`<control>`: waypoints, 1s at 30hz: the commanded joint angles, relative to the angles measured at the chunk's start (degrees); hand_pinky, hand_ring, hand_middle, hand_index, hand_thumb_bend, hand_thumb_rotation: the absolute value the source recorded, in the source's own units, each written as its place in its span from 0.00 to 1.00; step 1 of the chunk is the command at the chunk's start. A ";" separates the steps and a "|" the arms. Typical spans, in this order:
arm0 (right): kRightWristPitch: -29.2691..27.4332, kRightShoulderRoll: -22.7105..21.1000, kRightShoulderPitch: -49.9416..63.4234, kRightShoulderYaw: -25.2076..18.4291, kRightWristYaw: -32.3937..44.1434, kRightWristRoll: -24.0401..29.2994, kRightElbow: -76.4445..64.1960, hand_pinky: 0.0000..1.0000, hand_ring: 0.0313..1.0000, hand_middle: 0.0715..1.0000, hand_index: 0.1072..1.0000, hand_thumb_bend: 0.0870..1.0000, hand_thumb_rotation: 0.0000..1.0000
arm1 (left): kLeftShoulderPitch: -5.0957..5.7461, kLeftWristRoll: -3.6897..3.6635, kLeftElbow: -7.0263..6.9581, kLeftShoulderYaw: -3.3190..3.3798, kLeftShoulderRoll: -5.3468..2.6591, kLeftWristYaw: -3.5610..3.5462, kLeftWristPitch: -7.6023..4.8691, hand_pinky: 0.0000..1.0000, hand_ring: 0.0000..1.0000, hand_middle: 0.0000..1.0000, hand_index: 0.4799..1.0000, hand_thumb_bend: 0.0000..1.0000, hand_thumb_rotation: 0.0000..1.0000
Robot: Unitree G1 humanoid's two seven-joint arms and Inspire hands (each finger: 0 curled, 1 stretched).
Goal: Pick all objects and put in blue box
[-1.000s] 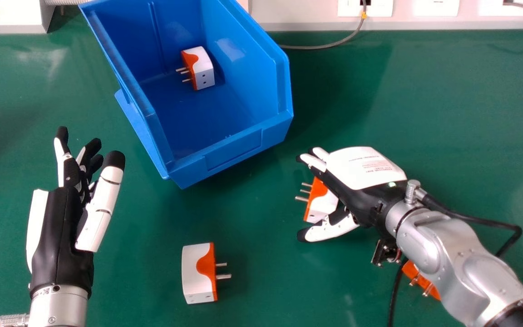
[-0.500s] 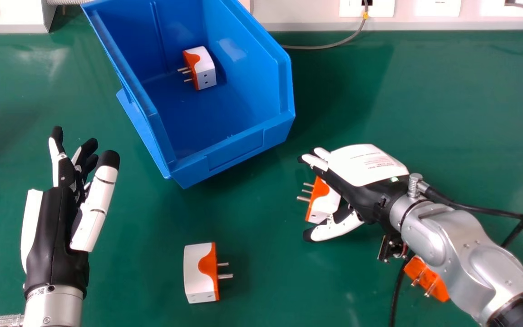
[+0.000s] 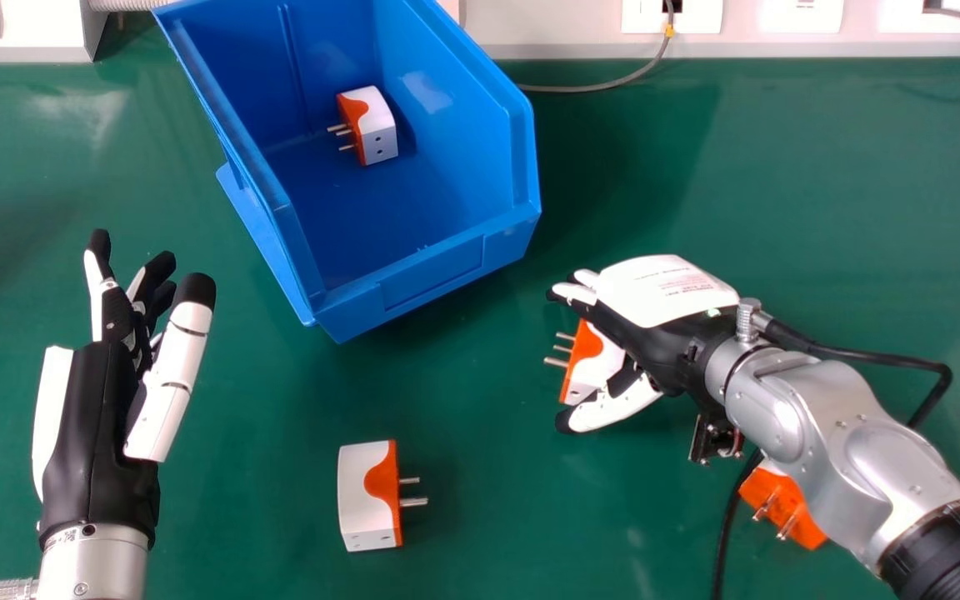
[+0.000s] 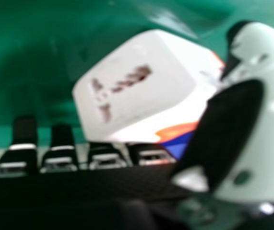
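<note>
head view: above, forward-down, farther | right hand view: close, facing adapter (image 4: 137,91) | shared: adapter, tabletop (image 3: 697,208)

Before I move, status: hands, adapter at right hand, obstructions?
Right hand open around adapter, grip unconfirmed. Left hand open, near-left of blue box. Box's raised rim likely needs clearing.

A green table (image 3: 822,208) carries a blue box (image 3: 438,275) toward the back left, a white-and-orange plug adapter (image 3: 363,500) front of centre with its pins pointing right, a second adapter (image 3: 602,363) and a partly hidden third adapter (image 3: 780,504) farther right, and a gray cable (image 3: 597,89) at the back.
</note>
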 commanded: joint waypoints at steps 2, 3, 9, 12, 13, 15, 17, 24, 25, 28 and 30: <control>1.51 -1.30 -0.63 -0.43 1.01 0.23 1.84 0.86 0.93 0.96 0.91 0.37 0.51 | 0.06 -0.49 -1.73 0.25 0.10 -0.11 -0.08 0.86 0.94 0.94 0.92 0.58 0.81; 1.43 -1.48 -0.61 -0.57 1.18 0.38 1.66 0.85 0.92 0.95 0.91 0.37 0.50 | 0.08 -0.57 -1.75 0.29 0.14 -0.14 -0.03 0.86 0.94 0.94 0.92 0.59 0.81; 1.45 -2.18 -0.87 -1.20 2.36 1.12 1.29 0.84 0.91 0.93 0.88 0.35 0.48 | -0.07 -0.69 -1.64 0.44 0.25 -0.16 0.12 0.86 0.93 0.93 0.92 0.59 0.82; 1.70 -2.61 -1.49 -1.05 2.96 1.04 1.72 0.84 0.91 0.93 0.88 0.35 0.47 | -0.11 -0.87 -1.40 0.68 0.42 -0.32 0.07 0.86 0.93 0.93 0.92 0.59 0.82; 1.57 -2.77 -1.69 -1.01 2.96 0.99 1.94 0.84 0.91 0.93 0.88 0.34 0.47 | -0.10 -0.88 -1.37 0.72 0.48 -0.38 0.08 0.86 0.93 0.93 0.92 0.59 0.82; 1.40 -2.89 -1.93 -0.93 2.78 0.84 2.23 0.84 0.91 0.93 0.88 0.34 0.47 | -0.10 -0.89 -1.32 0.79 0.56 -0.48 0.07 0.86 0.93 0.93 0.92 0.59 0.82; 1.82 -2.67 -2.16 -1.00 2.77 0.81 2.39 0.84 0.91 0.92 0.88 0.33 0.47 | -0.19 -0.97 -1.28 0.89 0.68 -0.62 0.12 0.86 0.93 0.93 0.92 0.59 0.82; 3.93 -1.41 -2.53 -1.95 2.80 2.02 2.69 0.77 0.87 0.90 0.84 0.43 0.17 | -0.28 -0.64 -1.35 1.11 0.86 -0.87 0.29 0.86 0.93 0.93 0.92 0.59 0.82; 4.42 -1.17 -2.58 -2.12 2.84 2.27 2.71 0.77 0.87 0.90 0.84 0.43 0.17 | -0.20 -0.56 -1.56 1.11 0.86 -0.89 0.39 0.86 0.93 0.93 0.92 0.59 0.82; 4.91 -1.20 -2.58 -2.18 2.67 2.39 2.08 0.73 0.84 0.88 0.83 0.46 0.14 | -0.09 -0.47 -1.91 1.09 0.86 -0.93 0.61 0.86 0.93 0.93 0.92 0.59 0.82; 4.51 -1.45 -2.66 -2.05 1.78 2.14 2.06 0.67 0.78 0.84 0.81 0.45 0.11 | -0.09 -0.51 -1.90 1.16 0.89 -0.99 0.63 0.86 0.93 0.93 0.92 0.59 0.82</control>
